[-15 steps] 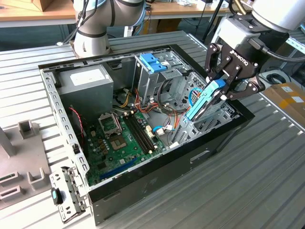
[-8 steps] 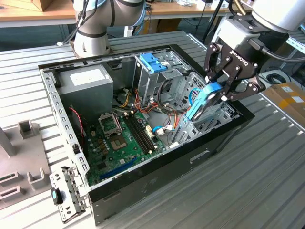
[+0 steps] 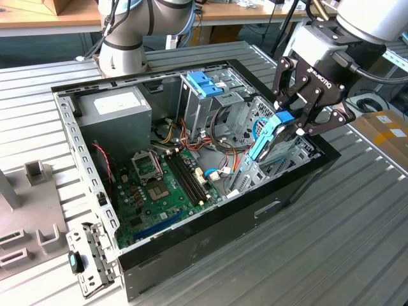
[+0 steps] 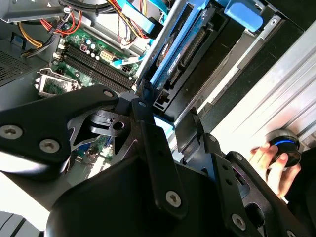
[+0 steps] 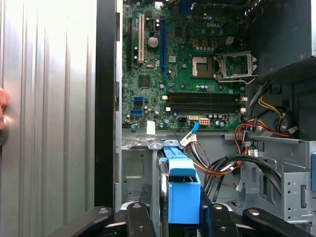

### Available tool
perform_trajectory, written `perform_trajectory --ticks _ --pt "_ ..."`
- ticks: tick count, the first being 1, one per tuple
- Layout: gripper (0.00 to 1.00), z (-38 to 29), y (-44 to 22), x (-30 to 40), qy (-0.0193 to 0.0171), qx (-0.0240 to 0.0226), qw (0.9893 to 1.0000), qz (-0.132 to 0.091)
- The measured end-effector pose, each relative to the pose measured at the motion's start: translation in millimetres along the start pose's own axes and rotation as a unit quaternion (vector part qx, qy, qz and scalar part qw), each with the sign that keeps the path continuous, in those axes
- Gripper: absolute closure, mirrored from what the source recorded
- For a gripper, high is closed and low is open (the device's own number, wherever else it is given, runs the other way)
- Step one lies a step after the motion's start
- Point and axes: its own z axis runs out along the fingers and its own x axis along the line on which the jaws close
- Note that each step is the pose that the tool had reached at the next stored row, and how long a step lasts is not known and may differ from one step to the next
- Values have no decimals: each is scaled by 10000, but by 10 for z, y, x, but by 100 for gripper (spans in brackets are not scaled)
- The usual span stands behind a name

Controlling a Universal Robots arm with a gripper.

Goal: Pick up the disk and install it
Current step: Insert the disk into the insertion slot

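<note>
Slanting disk (image 3: 268, 135), long axis steeply downward.

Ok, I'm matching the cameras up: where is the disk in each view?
Exterior view: the disk stands between the jaws, toward the exterior view's right.
Second wrist view: disk past the jaws, beside the motherboard.
First wrist view: disk between the jaws, motherboard beyond.
Shared landmark: the green motherboard.

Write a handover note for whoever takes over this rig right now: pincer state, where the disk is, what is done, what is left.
Pincer: shut on the disk, gripping its blue carrier.
Disk: held tilted, its lower end at the drive bay of the open computer case, on the exterior view's right.
Done: the pickup.
Left: the disk is not yet seated flat in the bay.
</note>
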Motion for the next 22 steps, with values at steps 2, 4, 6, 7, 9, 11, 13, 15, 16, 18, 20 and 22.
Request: perform_trajectory --ticks 2,4,6,7,9,11,13,15,16,18,20,22 --pt "48 1 0 0 0 0 10000 0" --pt "42 2 0 0 0 0 10000 0" --pt "42 2 0 0 0 0 10000 0" --pt "42 1 0 0 0 0 10000 0" --pt "42 -19 1 -1 -1 0 10000 0" --pt "42 -59 3 -4 0 0 10000 0" --pt "42 -73 4 -8 -2 0 10000 0" --pt "42 -74 3 -9 -2 0 10000 0" --pt "42 -75 4 -9 -1 0 10000 0" --pt "42 -75 1 -9 0 -2 10000 0" --pt "42 -74 -4 -10 0 -5 10000 0" --pt "42 -72 -6 -9 -1 -7 10000 1"
